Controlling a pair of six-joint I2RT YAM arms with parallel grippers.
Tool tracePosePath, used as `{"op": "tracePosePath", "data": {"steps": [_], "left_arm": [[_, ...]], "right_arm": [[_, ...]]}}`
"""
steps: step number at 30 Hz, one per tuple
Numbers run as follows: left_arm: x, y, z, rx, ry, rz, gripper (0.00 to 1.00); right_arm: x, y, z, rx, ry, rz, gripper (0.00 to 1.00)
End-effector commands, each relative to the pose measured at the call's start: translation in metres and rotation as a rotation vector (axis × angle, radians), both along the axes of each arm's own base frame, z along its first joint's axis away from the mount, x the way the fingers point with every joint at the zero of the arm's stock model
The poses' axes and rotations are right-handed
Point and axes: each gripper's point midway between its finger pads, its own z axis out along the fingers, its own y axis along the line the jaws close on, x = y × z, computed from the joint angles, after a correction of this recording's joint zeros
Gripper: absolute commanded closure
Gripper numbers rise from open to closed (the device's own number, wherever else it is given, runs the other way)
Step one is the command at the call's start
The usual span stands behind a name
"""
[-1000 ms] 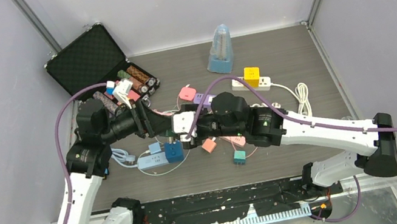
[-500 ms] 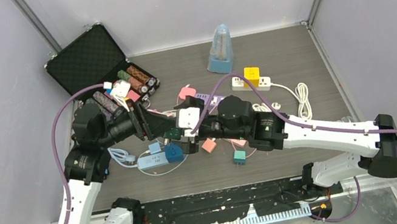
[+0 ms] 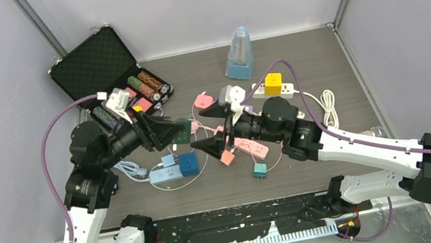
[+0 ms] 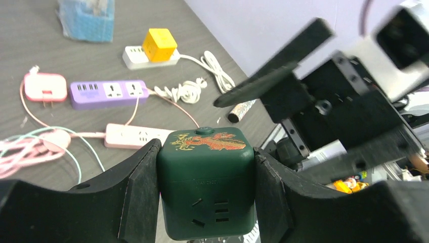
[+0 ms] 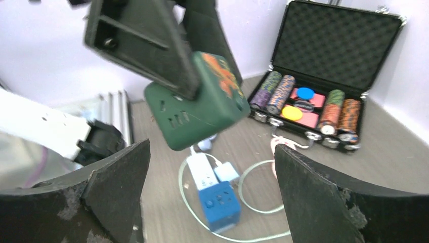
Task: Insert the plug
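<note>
My left gripper is shut on a dark green cube socket with a gold and red dragon print, held above the table. In the left wrist view the cube fills the gap between the jaws, its slots facing the camera. My right gripper is open and empty, facing the cube from the right. In the right wrist view the green cube hangs in front. Below lie a light blue power strip with a blue cube plug plugged in it.
An open black case of poker chips at back left. A pink plug, purple strip, white strip with yellow cube, orange plug, teal plug and a blue metronome lie about with tangled cords.
My left gripper has lifted the green cube up and left. My right gripper let go of it, opened wide and turned.
</note>
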Motion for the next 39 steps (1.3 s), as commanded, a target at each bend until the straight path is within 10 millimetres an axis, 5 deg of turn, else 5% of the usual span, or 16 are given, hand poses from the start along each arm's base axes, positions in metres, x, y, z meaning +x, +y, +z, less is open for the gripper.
{"op": "tracePosePath", "data": {"steps": [1,18,24,28,31,34,39], "left_arm": [[-0.004,0.005,0.048,-0.06,-0.236,0.027,1.0],[-0.042,0.001,0.093,-0.25,-0.311,-0.066,1.0],[-0.05,0.002,0.095,-0.271,-0.309,-0.078,1.0],[-0.05,0.002,0.092,-0.265,-0.293,-0.076,1.0],[-0.05,0.002,0.087,-0.242,-0.272,-0.077,0.84],[-0.052,0.002,0.079,-0.199,-0.23,-0.079,0.57],[-0.063,-0.004,0.056,-0.094,-0.121,-0.178,0.38]], "right_arm": [[-0.019,-0.002,0.047,0.284,0.223,0.178,0.03],[-0.045,0.028,0.095,0.55,0.508,0.59,0.03],[-0.046,0.031,0.101,0.574,0.529,0.639,0.31],[-0.048,0.033,0.1,0.55,0.529,0.659,0.68],[-0.047,0.036,0.091,0.509,0.519,0.642,0.92],[-0.049,0.037,0.08,0.428,0.475,0.626,0.94],[-0.046,0.039,0.05,0.242,0.379,0.567,0.94]]}}
